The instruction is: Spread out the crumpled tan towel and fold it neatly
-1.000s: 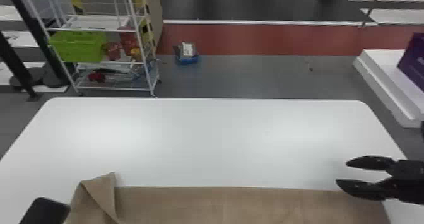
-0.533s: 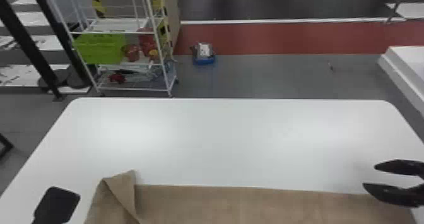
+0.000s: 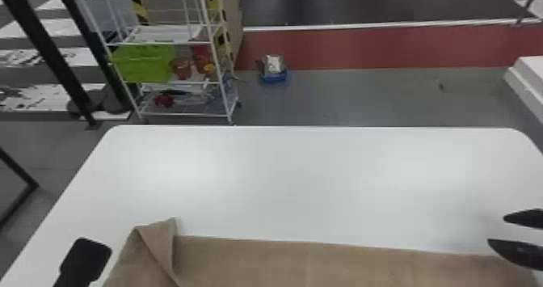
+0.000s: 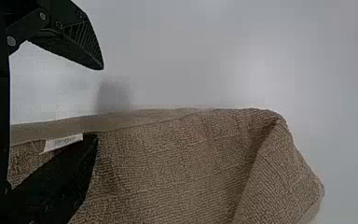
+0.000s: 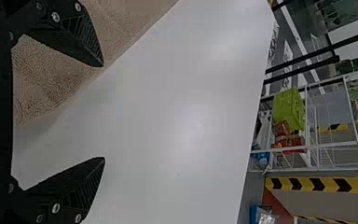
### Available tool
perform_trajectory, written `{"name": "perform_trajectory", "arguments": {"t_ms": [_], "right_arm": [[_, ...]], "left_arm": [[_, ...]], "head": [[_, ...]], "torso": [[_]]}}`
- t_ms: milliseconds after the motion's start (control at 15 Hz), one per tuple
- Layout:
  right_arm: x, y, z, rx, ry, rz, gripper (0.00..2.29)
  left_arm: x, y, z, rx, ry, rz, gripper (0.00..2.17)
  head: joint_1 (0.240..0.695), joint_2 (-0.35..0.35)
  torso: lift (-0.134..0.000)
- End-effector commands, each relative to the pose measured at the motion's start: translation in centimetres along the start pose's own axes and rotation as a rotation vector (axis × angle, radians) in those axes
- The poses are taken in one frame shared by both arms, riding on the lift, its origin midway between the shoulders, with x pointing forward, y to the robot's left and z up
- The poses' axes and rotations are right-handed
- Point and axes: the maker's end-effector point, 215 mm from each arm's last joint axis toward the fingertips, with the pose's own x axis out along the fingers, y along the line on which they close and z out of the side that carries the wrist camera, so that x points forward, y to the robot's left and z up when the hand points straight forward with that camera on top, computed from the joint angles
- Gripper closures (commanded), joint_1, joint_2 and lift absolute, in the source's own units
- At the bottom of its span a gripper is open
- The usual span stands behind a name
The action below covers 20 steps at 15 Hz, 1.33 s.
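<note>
Open right gripper [image 3: 496, 229], apparently above towel [image 3: 323, 266]

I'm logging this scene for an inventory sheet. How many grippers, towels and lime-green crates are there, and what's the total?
Grippers: 2 (left gripper, right gripper)
Towels: 1 (tan towel)
Crates: 1 (lime-green crate)
Total: 4

Bright, diffuse light; soft glare patches on white table [image 3: 283, 185] in head view. Left wrist view: faint, soft-edged shadow beside towel [image 4: 177, 163]. Right wrist view: pale glare mid-table.
</note>
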Motion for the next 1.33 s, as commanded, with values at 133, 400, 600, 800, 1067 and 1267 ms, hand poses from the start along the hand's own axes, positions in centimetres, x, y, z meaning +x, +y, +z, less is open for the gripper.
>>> {"name": "perform_trajectory", "arguments": {"t_ms": [133,400,600,800,1067,1267], "right_arm": [[-0.6,0.0,0.5,0.006,-0.015,-0.010,0.18],[-0.3,1.8,0.9,0.018,-0.026,0.025,0.18],[-0.5,1.9,1.3,0.014,-0.029,0.024,0.18],[-0.9,2.1,1.0,0.022,-0.024,0.019,0.18],[-2.0,2.1,0.5,0.049,-0.013,0.000,0.18],[-2.0,2.1,0.5,0.050,-0.012,-0.001,0.18]], "left_arm": [[0.6,2.3,1.1,-0.009,-0.021,0.029,0.27],[-0.5,2.6,1.6,-0.019,-0.048,0.030,0.27],[-2.8,2.8,3.3,-0.048,-0.114,0.036,0.26],[-5.0,-1.1,8.7,-0.114,-0.233,-0.063,0.25],[-5.0,-6.7,16.6,-0.067,-0.296,-0.112,0.26],[-3.3,-7.5,19.1,-0.041,-0.278,-0.086,0.26]], "head": [[0.695,0.141],[0.695,0.166],[0.695,0.182],[0.695,0.153],[0.695,0.038],[0.695,-0.049]], "torso": [[-0.122],[-0.122],[-0.122],[-0.122],[-0.122],[-0.122]]}}
